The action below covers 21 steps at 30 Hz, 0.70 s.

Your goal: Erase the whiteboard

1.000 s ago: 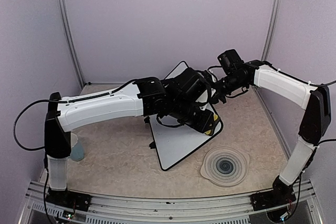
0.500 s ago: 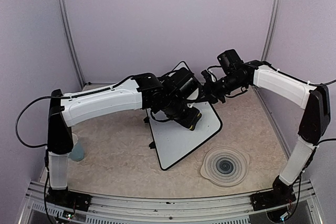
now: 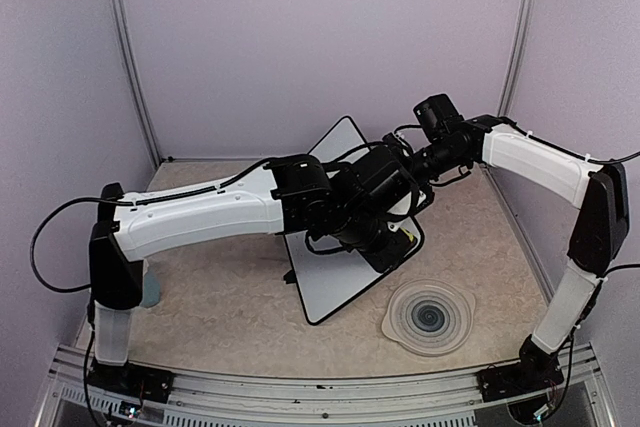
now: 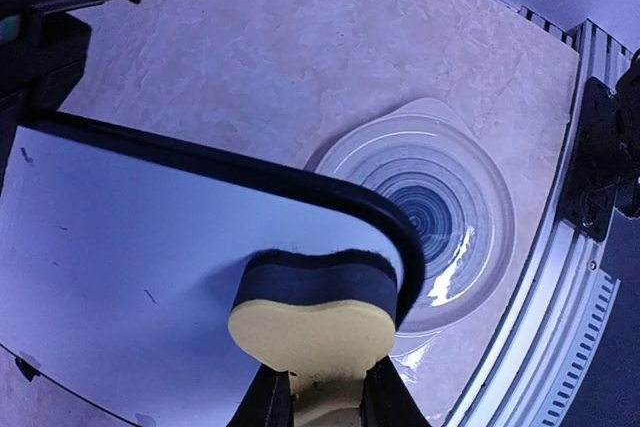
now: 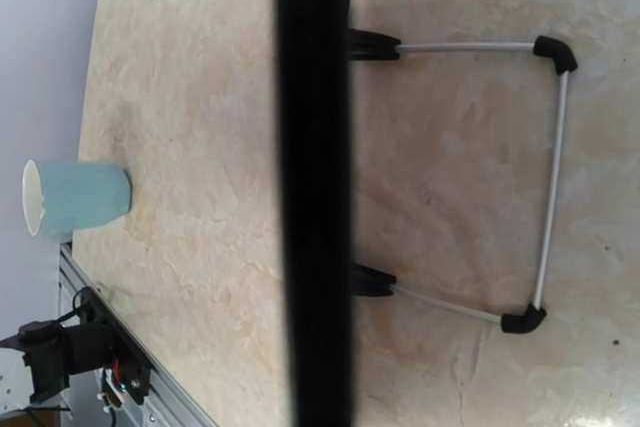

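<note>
While left claw pinches a foam eraser, glossy round-cornered whiteboard

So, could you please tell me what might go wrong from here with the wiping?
1. The eraser in the left claw sits at the board's rounded corner; a longer stroke may slip off towards the plate.
2. The board leans on a thin wire stand; hard pressing may shift it if the right claw's hold gives.
</note>
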Each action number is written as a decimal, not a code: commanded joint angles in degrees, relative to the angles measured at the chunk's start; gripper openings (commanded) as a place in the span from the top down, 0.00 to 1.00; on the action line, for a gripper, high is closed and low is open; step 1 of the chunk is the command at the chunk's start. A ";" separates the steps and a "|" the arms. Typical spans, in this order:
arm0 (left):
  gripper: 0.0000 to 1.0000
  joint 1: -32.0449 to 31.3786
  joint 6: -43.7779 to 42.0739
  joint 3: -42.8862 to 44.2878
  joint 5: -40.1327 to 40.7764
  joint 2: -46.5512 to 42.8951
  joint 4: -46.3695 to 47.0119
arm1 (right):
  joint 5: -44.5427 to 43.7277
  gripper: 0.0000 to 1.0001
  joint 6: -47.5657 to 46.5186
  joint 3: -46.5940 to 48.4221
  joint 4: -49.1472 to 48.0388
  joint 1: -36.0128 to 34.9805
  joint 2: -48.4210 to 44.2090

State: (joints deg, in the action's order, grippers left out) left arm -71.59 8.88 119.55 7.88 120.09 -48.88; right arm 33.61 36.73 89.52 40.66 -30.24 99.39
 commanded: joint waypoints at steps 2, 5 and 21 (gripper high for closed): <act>1.00 0.12 -2.33 -1.09 -3.05 4.64 0.30 | 2.08 1.00 3.34 0.59 -6.85 -3.26 2.47; 1.00 3.05 -0.06 -3.99 -1.38 3.38 0.53 | 1.99 1.00 3.43 0.72 -6.91 -3.23 2.47; 1.00 14.75 10.41 -13.53 0.75 -1.04 5.71 | 1.99 1.00 3.44 0.27 -6.86 -3.25 2.38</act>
State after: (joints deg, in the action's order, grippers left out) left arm -59.18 15.09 110.98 10.59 118.54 -47.94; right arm 33.34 37.95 89.52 38.20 -30.24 100.29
